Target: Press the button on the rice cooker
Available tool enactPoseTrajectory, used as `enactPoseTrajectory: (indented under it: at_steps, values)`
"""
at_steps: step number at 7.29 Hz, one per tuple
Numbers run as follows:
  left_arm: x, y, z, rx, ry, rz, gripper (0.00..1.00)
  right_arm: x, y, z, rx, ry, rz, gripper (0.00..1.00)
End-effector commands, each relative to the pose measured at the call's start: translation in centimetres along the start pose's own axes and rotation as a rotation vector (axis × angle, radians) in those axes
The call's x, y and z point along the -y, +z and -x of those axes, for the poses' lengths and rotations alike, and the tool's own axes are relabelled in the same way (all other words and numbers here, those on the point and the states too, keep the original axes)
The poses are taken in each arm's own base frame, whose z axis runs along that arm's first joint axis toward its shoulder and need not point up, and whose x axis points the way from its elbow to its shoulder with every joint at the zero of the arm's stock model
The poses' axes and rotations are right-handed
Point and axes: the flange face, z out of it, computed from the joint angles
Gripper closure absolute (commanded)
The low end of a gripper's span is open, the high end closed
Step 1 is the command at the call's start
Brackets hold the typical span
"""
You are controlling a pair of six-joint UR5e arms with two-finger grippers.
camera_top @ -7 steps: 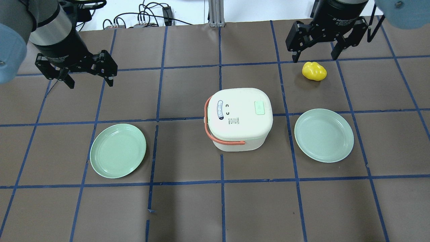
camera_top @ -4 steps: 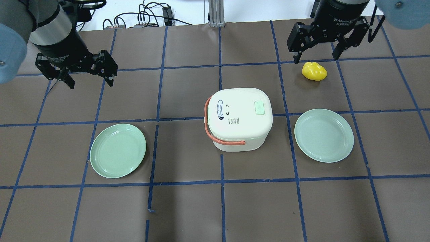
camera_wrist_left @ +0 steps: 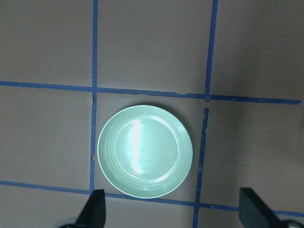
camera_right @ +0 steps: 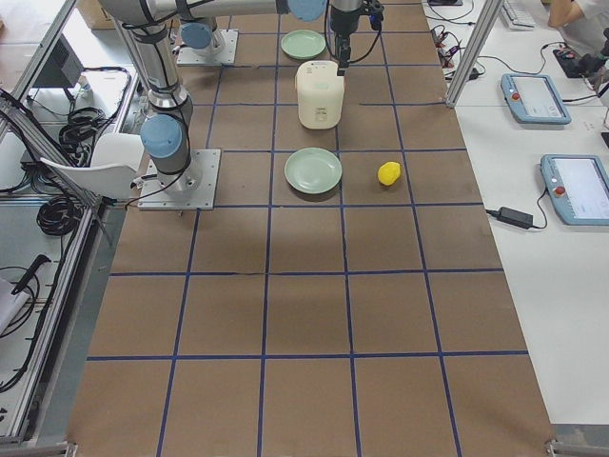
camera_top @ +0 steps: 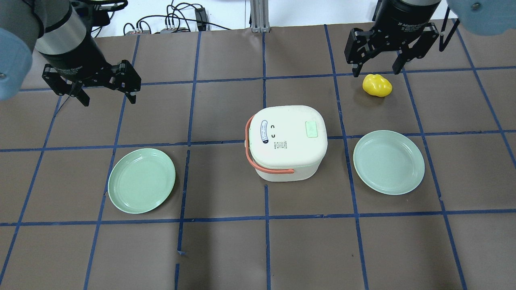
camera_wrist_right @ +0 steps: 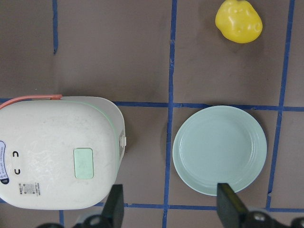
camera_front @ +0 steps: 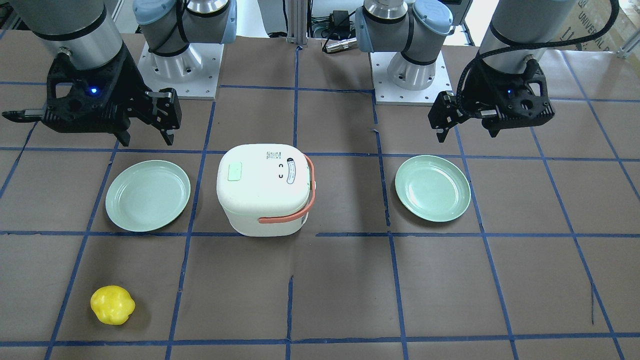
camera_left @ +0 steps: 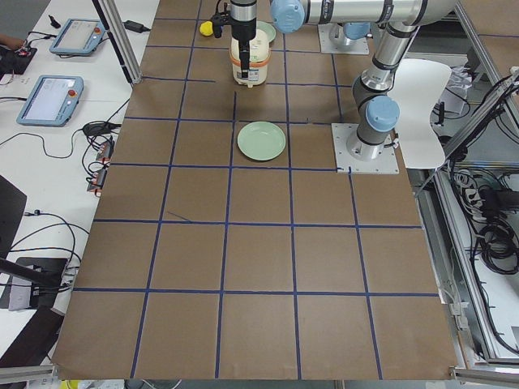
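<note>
We are showing the rice cooker [camera_top: 286, 143] sitting closed between the left plate [camera_top: 142, 180] and the right plate [camera_top: 389, 162]. The left gripper [camera_top: 109, 98] and right gripper [camera_top: 375, 71] are hovering raised either side of it, fingers spread, grasping nothing.

Brown paper-covered table [camera_top: 225, 249], blue tape grid [camera_top: 267, 218]. White chair [camera_left: 426, 89] beside it; teach pendants [camera_right: 536, 97] on white bench [camera_right: 571, 286].

You are seeing a left plate [camera_top: 141, 181] and a right plate [camera_top: 388, 162] lying well apart on the brown table [camera_top: 225, 249], a yellow lump [camera_top: 377, 85] sitting near the right plate.
</note>
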Motion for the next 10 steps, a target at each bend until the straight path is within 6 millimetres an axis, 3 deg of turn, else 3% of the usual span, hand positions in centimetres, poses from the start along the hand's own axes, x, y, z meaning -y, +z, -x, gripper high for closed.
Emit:
enactPoseTrajectory:
  at_steps: [1, 2, 4, 7, 10]
  values:
    - [0.0, 0.0, 0.0, 0.0, 0.0, 0.0, 0.0, -1.0, -0.1, 3.0, 0.005, 0.034, 0.005, 0.92]
    - [0.0, 0.0, 0.0, 0.0, 0.0, 0.0, 0.0, -1.7, 0.7, 5.5, 0.003, -0.003, 0.02, 0.94]
    - [0.0, 0.0, 0.0, 0.0, 0.0, 0.0, 0.0, -1.7, 6.0, 8.5, -0.004, 0.052, 0.026, 0.94]
    - [0.0, 0.0, 0.0, 0.0, 0.0, 0.0, 0.0, -2.1, 13.2, 9.9, 0.002, 0.033, 0.008, 0.94]
    - [0.0, 0.0, 0.0, 0.0, 0.0, 0.0, 0.0, -3.1, 14.2, 10.1, -0.003, 0.04, 0.026, 0.96]
